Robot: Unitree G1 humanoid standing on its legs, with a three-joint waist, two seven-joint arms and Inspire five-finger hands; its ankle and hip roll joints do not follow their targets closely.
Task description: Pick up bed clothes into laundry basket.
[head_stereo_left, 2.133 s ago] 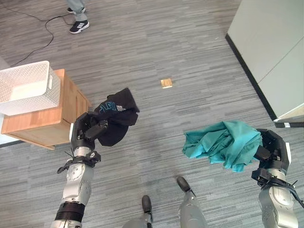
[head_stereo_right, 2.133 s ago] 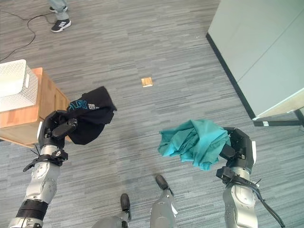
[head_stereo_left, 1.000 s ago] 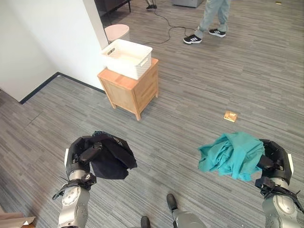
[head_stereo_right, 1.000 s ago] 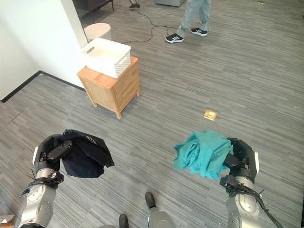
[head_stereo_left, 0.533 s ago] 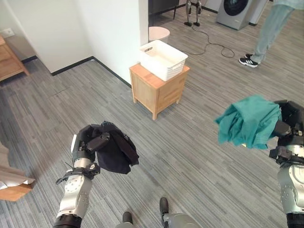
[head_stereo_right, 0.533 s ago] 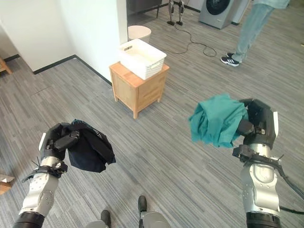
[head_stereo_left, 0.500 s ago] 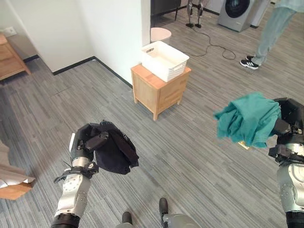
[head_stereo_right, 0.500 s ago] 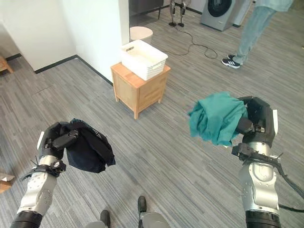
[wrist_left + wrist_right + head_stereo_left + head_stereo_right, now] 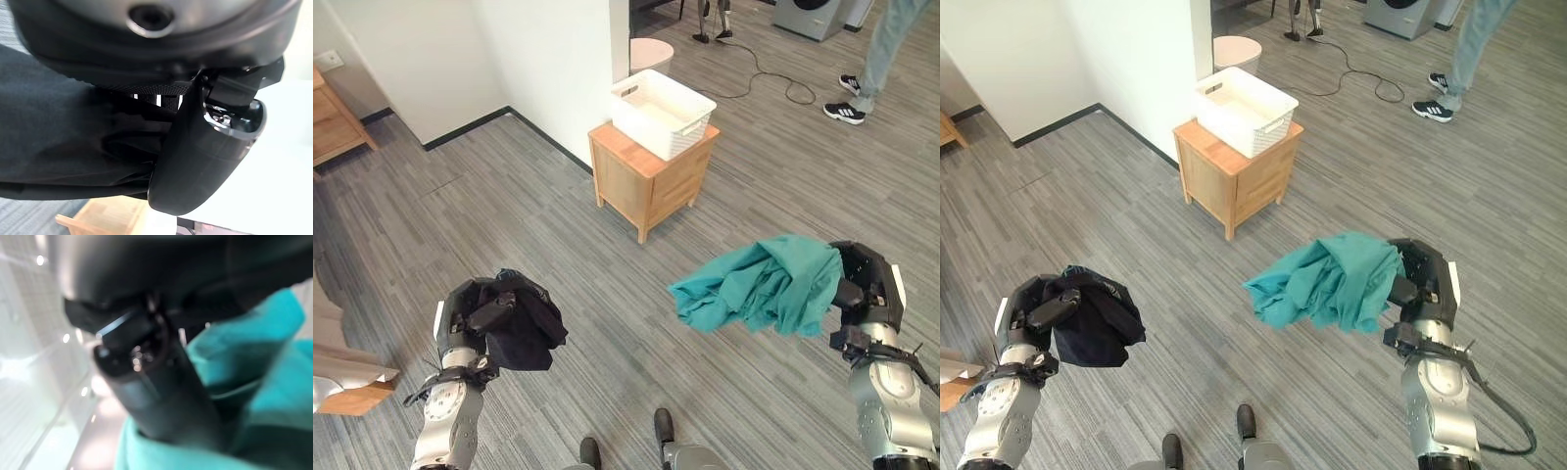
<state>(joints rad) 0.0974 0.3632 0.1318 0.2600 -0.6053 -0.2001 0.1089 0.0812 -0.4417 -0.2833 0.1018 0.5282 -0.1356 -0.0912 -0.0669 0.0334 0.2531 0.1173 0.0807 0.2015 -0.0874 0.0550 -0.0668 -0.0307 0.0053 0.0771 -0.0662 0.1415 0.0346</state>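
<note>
Carrying is where you stand: both garments are off the floor, and neither has reached the laundry basket (image 9: pixel 663 99). Your left hand (image 9: pixel 470 315) has its fingers and thumb curled round the black garment (image 9: pixel 527 326), which hangs bunched just past the fingers; the left wrist view confirms dark cloth pinched under the thumb. Your right hand (image 9: pixel 1419 284) is clamped on the teal garment (image 9: pixel 1327 277), whose loose folds trail out from the palm toward your left hand.

Pickup looks done, judging by what you hold. What remains is the approach and the drop. The white basket sits on top of a small wooden cabinet (image 9: pixel 651 179), well ahead of both hands and roughly between them, and it looks empty from here. You need to close that gap, lift each bundle over the rim, and open each hand.

A person's legs (image 9: pixel 1461 47) stand beyond the basket, with a cable (image 9: pixel 754 78) on the floor near them; keep your path short of both.
</note>
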